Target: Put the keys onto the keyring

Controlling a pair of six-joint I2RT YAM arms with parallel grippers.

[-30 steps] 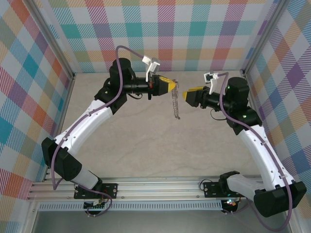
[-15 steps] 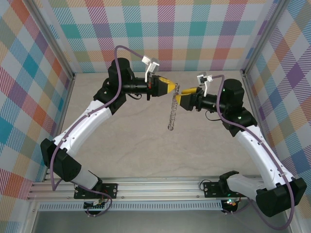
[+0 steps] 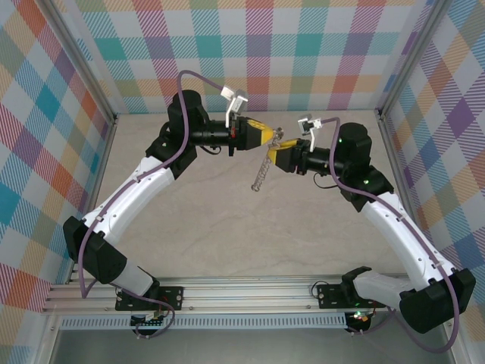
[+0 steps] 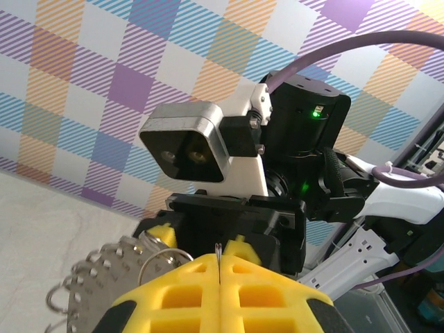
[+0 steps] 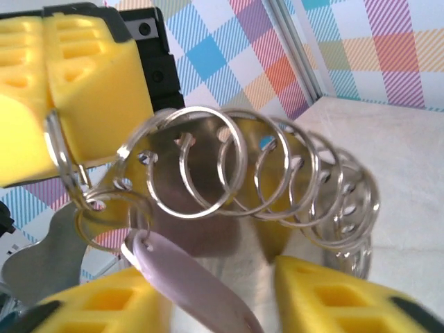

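I see one keyring (image 3: 261, 173) held in the air between the two arms. From above it is edge-on, its long axis slanting from the left gripper (image 3: 275, 136) down-left toward the near rail. That gripper's yellow pads are pressed together on its wire. The one lilac key (image 5: 187, 281) lies at the hoop's clamped end, its head running down-right from a small loop. The right gripper (image 3: 273, 156) has its fingers spread on either side of the hoop. Below is a pale marbled table (image 3: 227, 235), with plaid walls (image 3: 265, 53) around it.
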